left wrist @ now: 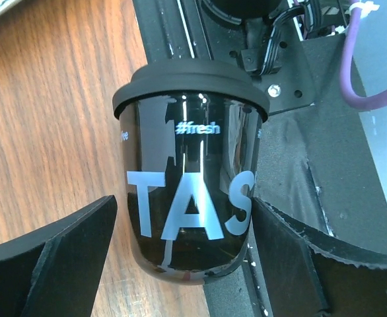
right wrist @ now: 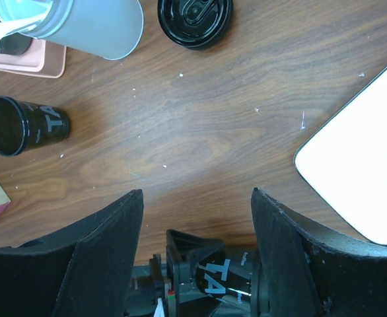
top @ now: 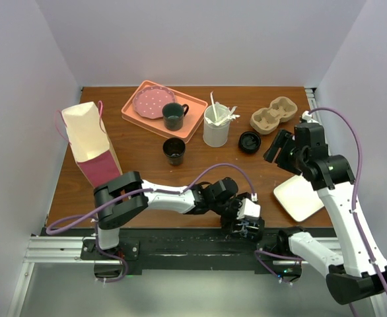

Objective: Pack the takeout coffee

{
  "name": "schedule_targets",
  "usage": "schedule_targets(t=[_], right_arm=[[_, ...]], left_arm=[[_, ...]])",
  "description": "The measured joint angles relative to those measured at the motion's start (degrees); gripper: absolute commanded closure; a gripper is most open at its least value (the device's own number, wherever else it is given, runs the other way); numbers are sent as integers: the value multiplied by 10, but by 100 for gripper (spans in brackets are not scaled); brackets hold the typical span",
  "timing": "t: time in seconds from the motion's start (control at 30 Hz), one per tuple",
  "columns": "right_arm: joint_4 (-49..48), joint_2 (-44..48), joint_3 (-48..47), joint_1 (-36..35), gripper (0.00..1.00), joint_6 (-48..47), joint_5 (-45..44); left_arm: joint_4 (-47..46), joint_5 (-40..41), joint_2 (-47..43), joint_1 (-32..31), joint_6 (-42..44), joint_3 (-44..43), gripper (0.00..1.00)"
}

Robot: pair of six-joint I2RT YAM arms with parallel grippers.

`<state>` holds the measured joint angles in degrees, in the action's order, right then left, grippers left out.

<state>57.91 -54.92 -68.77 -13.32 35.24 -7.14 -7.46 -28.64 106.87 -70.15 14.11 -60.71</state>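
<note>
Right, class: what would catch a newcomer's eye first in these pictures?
The lidded black cup lettered in white, at the table's near edge between the left gripper's open jaws. Next, the cream and pink paper bag standing at the left, and the right gripper hovering empty near the loose black lid.

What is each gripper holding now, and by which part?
Cannot be told: the takeout coffee sits within the left gripper, fingers beside its lower body, contact unclear. The right gripper holds nothing.
</note>
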Motion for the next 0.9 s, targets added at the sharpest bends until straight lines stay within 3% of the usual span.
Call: schedule_targets(t=[0.57,0.77,0.9], right_arm=[[19,43,18,0,34,2,16],[20,90,97,0,44,16,73],[12,78,168,-1,47,16,139]], left_arm=[[-24,8,-22,13,-31,39,25],[-34,21,-71,60,-67,96,25],[-37,39,-84,75,-87,107,25]])
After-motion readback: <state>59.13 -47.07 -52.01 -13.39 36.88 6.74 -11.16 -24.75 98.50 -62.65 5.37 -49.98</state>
